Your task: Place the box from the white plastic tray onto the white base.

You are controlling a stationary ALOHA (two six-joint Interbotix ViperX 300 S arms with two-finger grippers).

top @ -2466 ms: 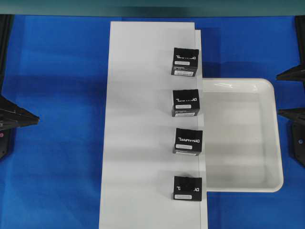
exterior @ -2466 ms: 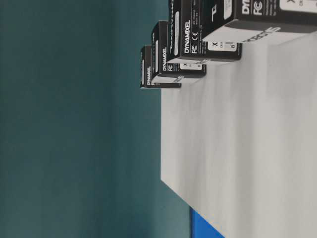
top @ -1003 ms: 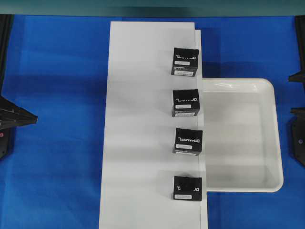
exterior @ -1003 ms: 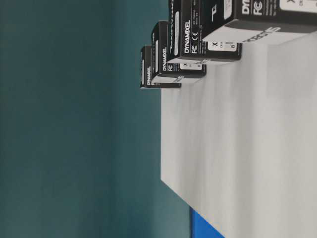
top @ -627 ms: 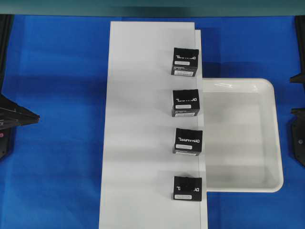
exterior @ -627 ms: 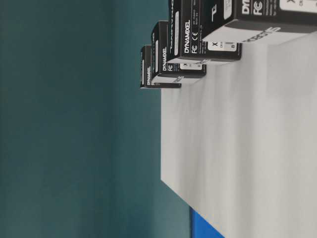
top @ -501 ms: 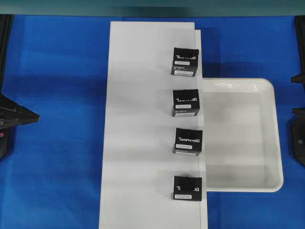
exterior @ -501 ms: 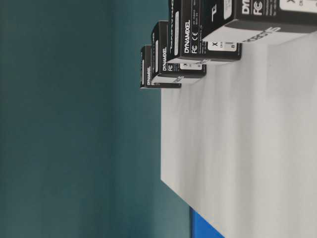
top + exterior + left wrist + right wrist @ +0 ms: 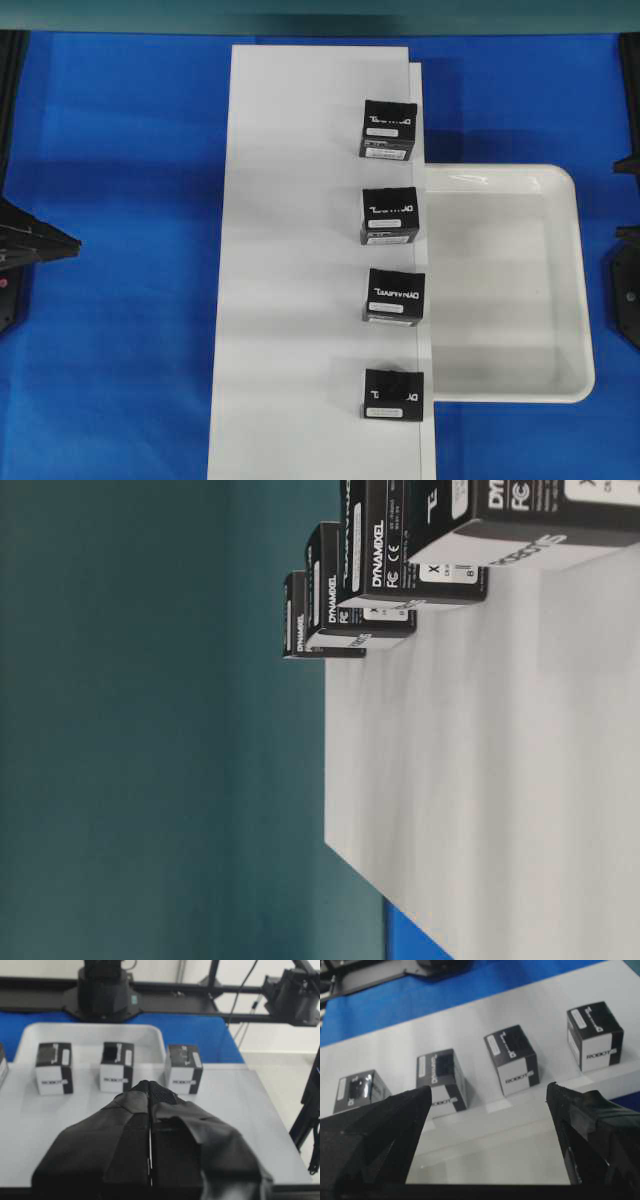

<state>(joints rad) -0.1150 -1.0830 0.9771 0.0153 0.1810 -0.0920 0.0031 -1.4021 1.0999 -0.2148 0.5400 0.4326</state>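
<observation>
While the box with the faint top lettering is sitting on the white base, it is lying well ahead of the right gripper and off toward the far left of that gripper's own view, where it is showing at. Three other black boxes with bold white lettering are standing in the same row along the base's edge, apart from one another, and all four are lining up straight in front of the right gripper's spread jaws. Between that gripper and the row, the white plastic tray is lying with its near rim just below the jaws and its far rim tucked against the base; nothing is resting inside it. The right gripper is hanging released, holding nothing. On the opposite side of the base, the left gripper is pointing level at the row from well back, its jaws pressed together with nothing between them. Beneath everything, the blue counter is spreading out on both sides of the board.
</observation>
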